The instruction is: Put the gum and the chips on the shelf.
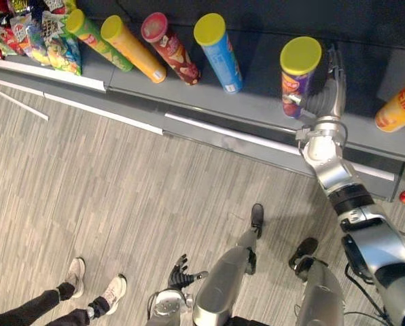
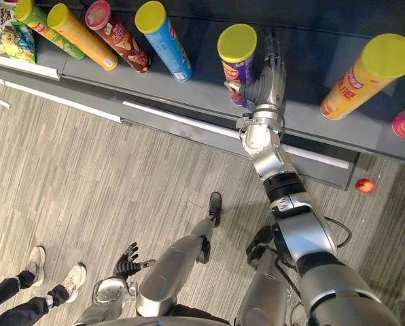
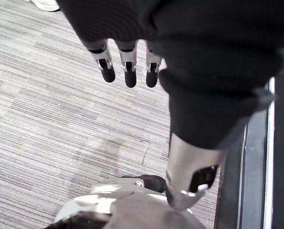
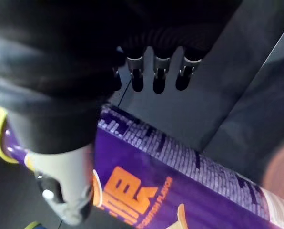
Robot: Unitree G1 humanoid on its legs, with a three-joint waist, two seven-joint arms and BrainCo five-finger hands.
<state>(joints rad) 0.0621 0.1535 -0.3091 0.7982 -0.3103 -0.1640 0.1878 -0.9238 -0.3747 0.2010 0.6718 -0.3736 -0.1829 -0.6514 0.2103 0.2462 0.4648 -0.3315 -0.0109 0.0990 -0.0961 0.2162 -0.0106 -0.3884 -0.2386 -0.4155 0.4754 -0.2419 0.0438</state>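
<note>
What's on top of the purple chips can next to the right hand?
A yellow lid caps the purple chips can, so its contents are hidden. The right hand is beside it.

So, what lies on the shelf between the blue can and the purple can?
Nothing. In the left eye view, the grey shelf is bare between the blue can and the purple can.

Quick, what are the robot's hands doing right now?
Left hand: open, holding nothing.
Right hand: open, fingers straight beside the purple chips can.
</note>
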